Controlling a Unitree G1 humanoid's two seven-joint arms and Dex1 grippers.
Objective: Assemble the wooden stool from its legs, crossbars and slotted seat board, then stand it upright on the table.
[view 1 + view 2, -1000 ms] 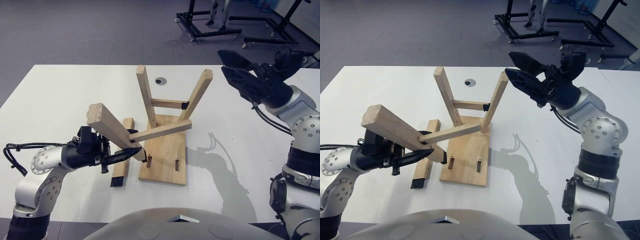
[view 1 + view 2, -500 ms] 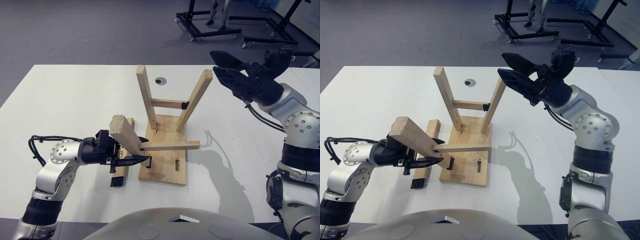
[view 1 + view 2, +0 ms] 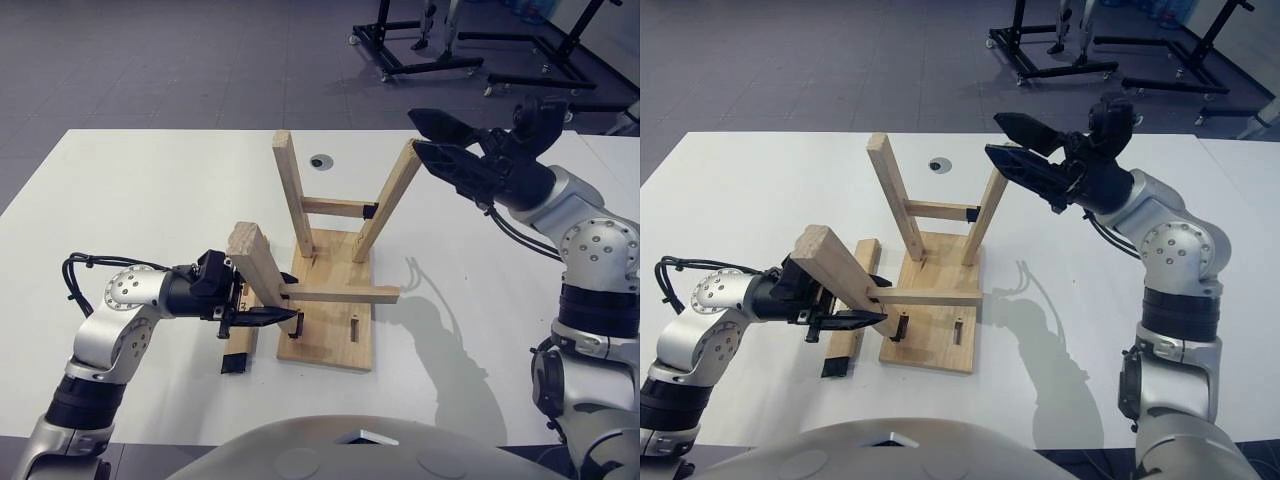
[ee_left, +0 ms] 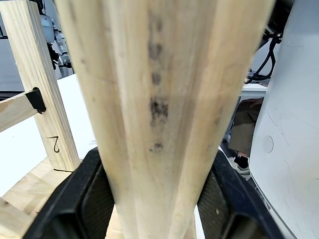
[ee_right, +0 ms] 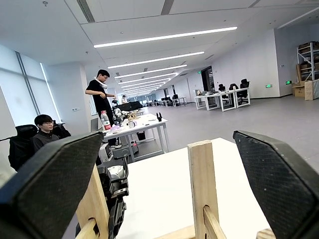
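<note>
The slotted seat board [image 3: 333, 322] lies flat mid-table. Two legs [image 3: 293, 195] [image 3: 391, 198] rise from its far end, joined by a crossbar [image 3: 335, 208]. My left gripper [image 3: 262, 318] is shut on a third leg [image 3: 256, 268], tilted at the board's near left corner. That leg's crossbar [image 3: 342, 293] runs level over the board. In the left wrist view this leg [image 4: 159, 99] sits between the black pads [image 4: 94, 199]. My right gripper [image 3: 415, 130] is open, its fingers above the right upright leg's top [image 5: 202, 179]. A loose leg [image 3: 238, 345] lies beside the board.
A round cable hole [image 3: 321, 161] sits in the white table [image 3: 130, 200] behind the stool parts. Bare table stretches left and right of the board. Black wheeled stands [image 3: 420, 45] are on the floor beyond the far edge.
My left gripper brought the leg and crossbar down to the board's near left corner, with the crossbar now level. My right gripper moved left to the right upright leg's top.
</note>
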